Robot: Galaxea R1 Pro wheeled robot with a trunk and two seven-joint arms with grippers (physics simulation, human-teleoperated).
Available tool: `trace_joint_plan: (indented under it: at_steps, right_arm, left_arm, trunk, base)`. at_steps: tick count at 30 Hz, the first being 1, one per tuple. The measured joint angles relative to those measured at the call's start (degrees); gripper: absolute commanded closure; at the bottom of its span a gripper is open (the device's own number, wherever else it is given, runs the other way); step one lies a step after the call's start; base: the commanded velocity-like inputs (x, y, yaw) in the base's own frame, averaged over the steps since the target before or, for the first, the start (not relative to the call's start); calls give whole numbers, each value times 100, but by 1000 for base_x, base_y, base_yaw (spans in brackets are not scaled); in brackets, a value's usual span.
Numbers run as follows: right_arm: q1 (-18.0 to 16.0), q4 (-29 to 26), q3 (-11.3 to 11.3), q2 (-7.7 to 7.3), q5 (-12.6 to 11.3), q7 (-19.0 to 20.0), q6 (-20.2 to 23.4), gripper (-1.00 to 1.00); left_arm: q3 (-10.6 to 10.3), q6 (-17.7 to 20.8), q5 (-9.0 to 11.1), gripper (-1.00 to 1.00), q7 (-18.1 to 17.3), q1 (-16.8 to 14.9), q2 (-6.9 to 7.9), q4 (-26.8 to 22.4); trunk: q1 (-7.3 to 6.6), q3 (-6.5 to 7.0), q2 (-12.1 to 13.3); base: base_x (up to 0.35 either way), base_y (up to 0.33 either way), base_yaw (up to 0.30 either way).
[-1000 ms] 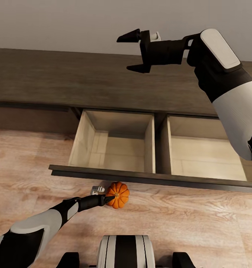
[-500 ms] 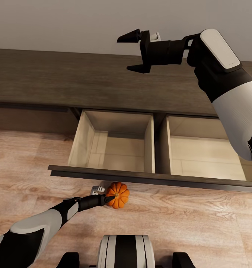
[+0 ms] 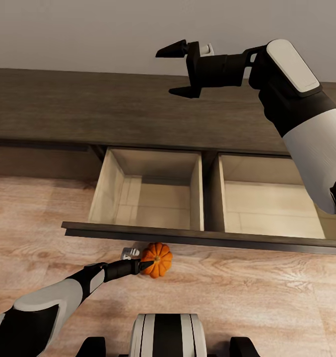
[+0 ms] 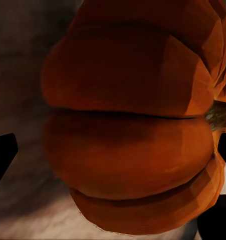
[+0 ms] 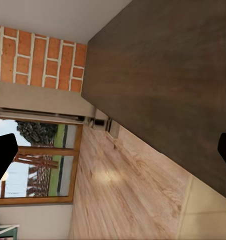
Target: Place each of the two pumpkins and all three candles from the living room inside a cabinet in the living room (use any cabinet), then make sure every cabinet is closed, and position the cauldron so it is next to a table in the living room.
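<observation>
Fingers of our left gripper (image 3: 147, 265) clamp a pumpkin (image 3: 157, 259) low over the wooden floor (image 3: 247, 302), just in front of the cabinet (image 3: 88, 111); the left wrist view shows the pumpkin (image 4: 133, 125) between the fingers (image 4: 2, 157). Our right gripper (image 3: 173, 70) hangs over the cabinet's top, fingers spread wide with nothing between them. We see the drawer (image 3: 187, 238) pulled out, and both pale compartments hold nothing. We read no writing anywhere.
</observation>
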Motion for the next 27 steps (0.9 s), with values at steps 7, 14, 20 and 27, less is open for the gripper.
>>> trace_joint_plan:
  at_steps: [7,14,20,27]
  right_arm:
    - [3,0,5,6,-9,0,0,-100]
    - [5,0,2,6,-9,0,0,-100]
    - [6,0,-2,6,-8,0,0,-100]
    - [6,-3,-3,6,-8,0,0,-100]
  left_arm:
    - [-1,0,0,-100,0,0,-61,0]
    - [-6,0,0,-100,0,0,-75,0]
    - [37,23,25,100,-30,0,-101,1]
    - [56,19,36,100,-34,0,-113,0]
  trunk:
    - [0,17,0]
    - [0,32,0]
    - [0,42,0]
    - [0,42,0]
  base:
    - [0,0,-64]
    - [0,0,-43]
    - [0,0,-19]
    - [0,0,0]
